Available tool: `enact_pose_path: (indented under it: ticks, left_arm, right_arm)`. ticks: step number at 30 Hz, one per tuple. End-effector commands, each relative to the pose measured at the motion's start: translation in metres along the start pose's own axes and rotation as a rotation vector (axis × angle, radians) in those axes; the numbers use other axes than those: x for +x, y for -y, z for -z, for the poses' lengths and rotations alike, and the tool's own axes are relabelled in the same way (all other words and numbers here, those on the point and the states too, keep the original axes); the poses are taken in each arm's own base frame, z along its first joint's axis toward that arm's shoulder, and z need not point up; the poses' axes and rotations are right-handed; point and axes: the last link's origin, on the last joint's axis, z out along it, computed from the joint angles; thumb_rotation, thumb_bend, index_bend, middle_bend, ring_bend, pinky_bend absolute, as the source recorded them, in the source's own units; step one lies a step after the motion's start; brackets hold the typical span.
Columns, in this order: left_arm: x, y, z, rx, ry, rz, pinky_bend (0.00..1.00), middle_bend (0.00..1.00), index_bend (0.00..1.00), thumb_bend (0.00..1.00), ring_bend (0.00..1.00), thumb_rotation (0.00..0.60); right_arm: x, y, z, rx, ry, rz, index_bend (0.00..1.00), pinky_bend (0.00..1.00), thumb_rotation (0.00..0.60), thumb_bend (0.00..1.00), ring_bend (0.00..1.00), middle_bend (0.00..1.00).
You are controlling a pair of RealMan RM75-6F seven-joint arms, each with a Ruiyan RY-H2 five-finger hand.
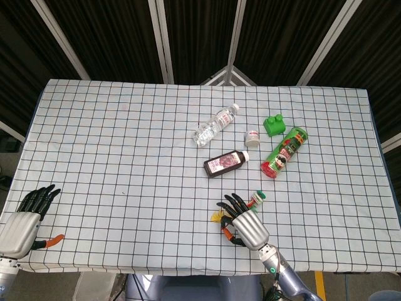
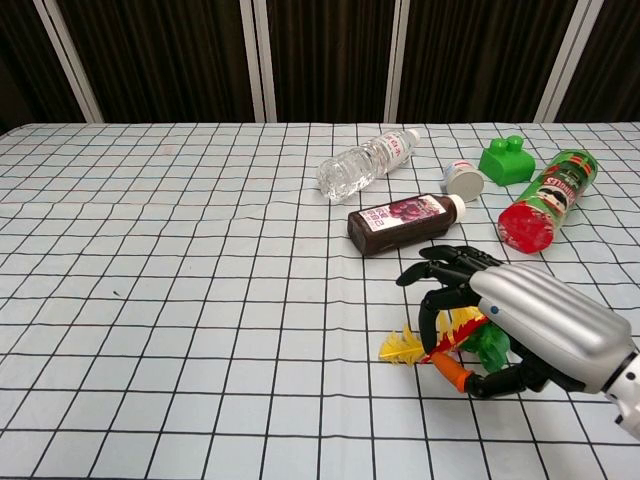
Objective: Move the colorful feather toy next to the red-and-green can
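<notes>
The colorful feather toy (image 1: 255, 199) lies near the table's front edge, its yellow feather (image 2: 402, 348) sticking out to the left. My right hand (image 1: 245, 224) covers it from above, fingers curled over the feathers and the orange-tipped thumb pressed in from below, so it grips the toy (image 2: 470, 335). The red-and-green can (image 1: 284, 152) lies on its side farther back and to the right, red lid toward me (image 2: 545, 200). My left hand (image 1: 22, 219) rests at the front left corner with fingers spread and nothing in it.
A dark juice bottle (image 1: 224, 163) lies behind the toy, left of the can. Behind it are a clear water bottle (image 1: 215, 125), a small white jar (image 1: 252, 137) and a green block (image 1: 274, 125). The checked cloth spreads wide to the left.
</notes>
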Motion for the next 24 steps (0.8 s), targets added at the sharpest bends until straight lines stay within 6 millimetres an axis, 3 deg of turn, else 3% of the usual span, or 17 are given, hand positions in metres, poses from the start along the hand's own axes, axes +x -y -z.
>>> enact_pose_path:
  ticks: [1,5,12,19,24]
  left_arm:
    - [0.000,0.000,0.000,0.000,0.000,0.000,0.00,0.00,0.00,0.00,0.00,0.600]
    - [0.000,0.000,0.000,0.000,0.001,0.000,0.00,0.00,0.00,0.00,0.00,0.600]
    - [0.000,0.000,0.000,0.000,0.001,0.000,0.00,0.00,0.00,0.00,0.00,0.600]
    - [-0.001,-0.001,0.000,0.004,0.003,-0.002,0.00,0.00,0.00,0.00,0.00,0.600]
    - [-0.001,-0.001,0.001,0.007,0.008,-0.005,0.00,0.00,0.00,0.00,0.00,0.600]
  right_arm:
    - [0.002,0.001,0.001,0.007,-0.002,0.005,0.58,0.00,0.600,0.52,0.00,0.21]
    - [0.016,0.002,0.002,0.019,-0.033,0.011,0.58,0.00,0.600,0.52,0.00,0.21]
    - [0.073,-0.006,-0.003,-0.014,-0.152,0.047,0.58,0.00,0.600,0.52,0.00,0.21]
    - [0.137,-0.044,0.007,-0.174,-0.242,0.097,0.58,0.00,0.600,0.52,0.00,0.21]
    - [0.150,-0.067,0.018,-0.261,-0.228,0.119,0.58,0.00,0.600,0.52,0.00,0.21]
